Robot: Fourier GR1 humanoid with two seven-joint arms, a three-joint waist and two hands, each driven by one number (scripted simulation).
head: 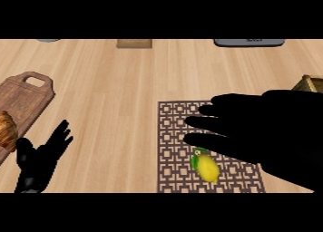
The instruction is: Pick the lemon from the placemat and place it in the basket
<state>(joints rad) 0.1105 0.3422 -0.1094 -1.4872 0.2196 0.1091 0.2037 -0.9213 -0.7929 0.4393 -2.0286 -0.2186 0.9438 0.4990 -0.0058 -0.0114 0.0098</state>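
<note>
The right hand (258, 129) spreads over the placemat (174, 136), its fingers just above the lemon (206, 167). Bare worktop (117, 90) lies between mat and board (20, 99).

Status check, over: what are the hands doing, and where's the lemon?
Right hand open above placemat, fingers spread. Left hand open, resting. Lemon on placemat, unheld. Nothing in the way.

A light wooden table (124, 86) fills the view, its planks running toward the far edge under even light. A brown cutting board (20, 102) with a handle hole lies along the left edge, a croissant (5, 131) on it. At the far edge sit a grey item (49, 40), a tan box (134, 43) and a dark tray (248, 42).
</note>
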